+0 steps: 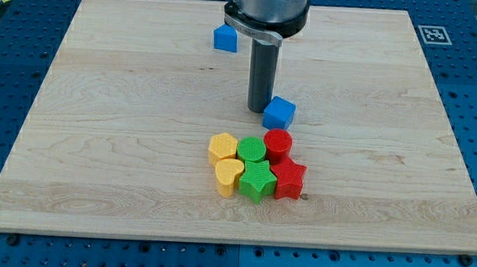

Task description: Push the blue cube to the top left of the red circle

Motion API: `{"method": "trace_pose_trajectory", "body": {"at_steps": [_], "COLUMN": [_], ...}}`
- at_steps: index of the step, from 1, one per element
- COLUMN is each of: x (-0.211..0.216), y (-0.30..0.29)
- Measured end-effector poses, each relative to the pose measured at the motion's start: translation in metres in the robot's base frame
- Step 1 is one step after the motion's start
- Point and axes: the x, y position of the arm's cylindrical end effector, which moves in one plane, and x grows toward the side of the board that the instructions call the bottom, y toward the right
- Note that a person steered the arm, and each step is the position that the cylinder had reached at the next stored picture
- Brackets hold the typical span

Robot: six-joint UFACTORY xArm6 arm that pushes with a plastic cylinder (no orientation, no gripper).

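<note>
The blue cube point(279, 113) sits near the board's middle, just above the red circle point(277, 143), slightly apart from it. My tip point(260, 109) rests on the board right beside the cube's left side, touching or nearly touching it. The red circle is the top right piece of a tight cluster of blocks.
The cluster holds a yellow hexagon point(222, 147), a green circle point(251, 149), a yellow heart point(229, 176), a green star point(257, 180) and a red star point(287, 178). A second blue block point(225, 38) lies near the view's top. The wooden board point(99, 142) is ringed by a blue perforated table.
</note>
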Motion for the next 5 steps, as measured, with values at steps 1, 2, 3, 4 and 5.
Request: {"method": "trace_pose_trajectory", "body": {"at_steps": [1,2,3,4,5], "x": [-0.018,-0.013,-0.012,-0.008,0.009], "y": [0.011,0.029,0.047,0.059,0.046]}}
